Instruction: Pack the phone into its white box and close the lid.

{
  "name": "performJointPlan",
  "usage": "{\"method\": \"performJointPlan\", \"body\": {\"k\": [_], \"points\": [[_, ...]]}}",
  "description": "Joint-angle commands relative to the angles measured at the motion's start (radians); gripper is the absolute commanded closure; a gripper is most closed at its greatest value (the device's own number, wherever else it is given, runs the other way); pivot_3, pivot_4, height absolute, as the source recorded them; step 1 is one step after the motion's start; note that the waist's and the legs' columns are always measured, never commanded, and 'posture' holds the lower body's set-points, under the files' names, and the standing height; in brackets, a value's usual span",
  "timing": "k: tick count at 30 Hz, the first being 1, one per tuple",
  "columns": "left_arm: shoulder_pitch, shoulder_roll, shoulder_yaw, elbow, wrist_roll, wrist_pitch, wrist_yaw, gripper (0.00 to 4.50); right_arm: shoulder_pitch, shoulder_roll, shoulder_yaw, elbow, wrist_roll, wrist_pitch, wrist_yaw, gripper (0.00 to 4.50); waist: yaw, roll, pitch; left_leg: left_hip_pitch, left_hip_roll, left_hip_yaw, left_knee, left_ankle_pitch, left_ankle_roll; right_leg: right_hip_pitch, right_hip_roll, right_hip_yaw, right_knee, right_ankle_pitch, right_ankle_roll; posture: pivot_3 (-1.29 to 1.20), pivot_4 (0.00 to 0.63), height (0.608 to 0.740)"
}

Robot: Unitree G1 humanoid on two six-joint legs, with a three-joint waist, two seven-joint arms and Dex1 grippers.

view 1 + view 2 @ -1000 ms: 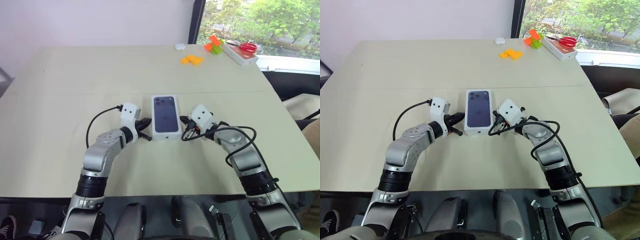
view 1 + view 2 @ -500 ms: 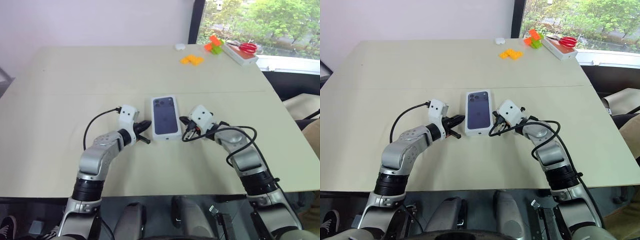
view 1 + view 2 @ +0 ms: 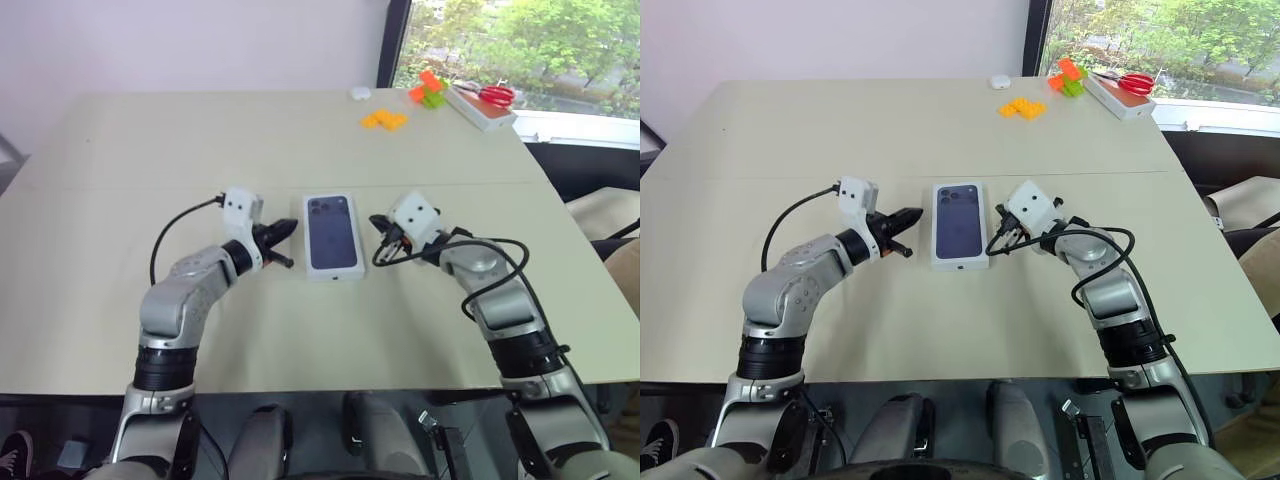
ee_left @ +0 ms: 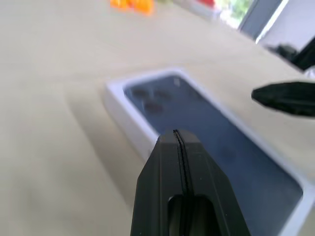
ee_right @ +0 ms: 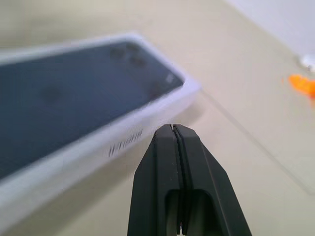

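Wide beige table [image 3: 150, 160], mostly bare. Closed white box [image 3: 333, 272] near the middle, lid [image 3: 332, 232] seated on top, printed dark blue phone back facing up, camera cluster at the far end. Long axis running away from the robot, near short end toward the table's front edge. Real phone presumably inside; hidden, cannot confirm. Left gripper [image 3: 283, 232] just off the box's left long side, fingers pinched together on nothing, pointing across toward the lid, apart from it. Right gripper [image 3: 381, 226] just off the right long side, likewise clenched and empty, pointing back toward the box, not touching. Box between the two, roughly level with both tips; about equally near, neither clearly closer. Wrist views: closed black fingers [image 4: 178, 162] aimed at the lid's side wall, gap visible between tip and cardboard only in the right one. Judged: packing looks finished, lid down flush, arms clear of it. Counts: one box, one lid, two grippers. Far right corner, well apart: one flat pack with red scissors [image 3: 484, 100], one loose cluster of orange blocks [image 3: 383, 120], one orange-and-green block stack [image 3: 430, 90], one small white object [image 3: 359, 94].
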Motion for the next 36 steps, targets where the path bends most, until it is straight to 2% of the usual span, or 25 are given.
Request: {"method": "performJointPlan", "body": {"k": [1,6,9,13,20,25,32,36], "points": [[-0.047,-0.041,-0.032,0.045,-0.001,-0.038,0.006,4.5,-0.04,0.046,-0.018,-0.032,0.053,-0.005,-0.006,4.46,0.0,0.0,0.0,0.0,0.0,0.0,0.0,0.0,0.0,0.0,0.0,0.0,0.0,0.0,0.0,0.0,0.15,0.74],[-0.048,-0.071,-0.09,0.095,0.041,-0.072,0.013,4.5,0.021,0.067,0.045,-0.046,0.023,-0.018,-0.006,4.46,0.002,0.0,0.0,0.0,0.0,-0.001,0.0,0.0,0.0,0.0,0.0,-0.001,0.0,0.0,0.0,0.0,0.15,0.74],[0.019,-0.044,-0.172,0.103,0.102,-0.087,0.004,4.5,0.111,0.075,0.079,-0.081,0.006,-0.006,-0.026,4.46,0.001,0.0,0.0,0.0,0.0,0.0,0.0,-0.001,0.001,0.0,-0.001,0.0,-0.001,0.0,0.0,0.0,0.15,0.74],[0.04,-0.032,-0.18,0.117,0.12,-0.099,0.005,4.5,0.145,0.066,0.097,-0.086,-0.012,0.0,-0.033,4.46,-0.001,0.0,0.0,0.002,0.0,0.0,0.0,-0.001,0.002,0.002,-0.001,0.001,-0.001,0.0,0.001,0.0,0.15,0.74],[-0.023,-0.035,-0.154,0.134,0.11,-0.099,0.006,4.5,0.076,0.074,0.062,-0.067,0.01,0.017,-0.037,4.46,-0.001,0.0,0.0,0.003,0.0,-0.001,0.001,-0.001,0.002,0.004,0.0,-0.001,-0.001,-0.003,0.004,0.0,0.15,0.74],[-0.086,-0.045,-0.129,0.143,0.099,-0.098,0.016,4.5,-0.012,0.081,0.032,-0.003,0.023,-0.013,-0.045,4.46,0.001,0.0,0.0,0.001,0.0,-0.001,0.001,-0.001,0.002,0.003,0.0,-0.001,-0.001,-0.001,0.001,0.0,0.15,0.74],[-0.215,-0.056,-0.118,0.355,0.163,-0.2,0.06,4.5,-0.119,0.088,0.037,0.233,-0.01,-0.154,-0.066,4.46,0.001,0.0,0.0,0.001,0.0,-0.001,0.002,-0.002,0.003,0.003,0.0,-0.002,-0.001,-0.001,0.001,0.0,0.15,0.74],[-0.239,-0.05,-0.152,0.47,0.224,-0.245,0.072,4.5,-0.113,0.112,0.056,0.33,-0.033,-0.219,-0.093,4.46,-0.003,0.0,0.0,0.001,0.0,0.0,0.001,-0.002,0.004,0.002,-0.001,-0.001,-0.002,-0.001,0.001,0.0,0.15,0.74]]}}
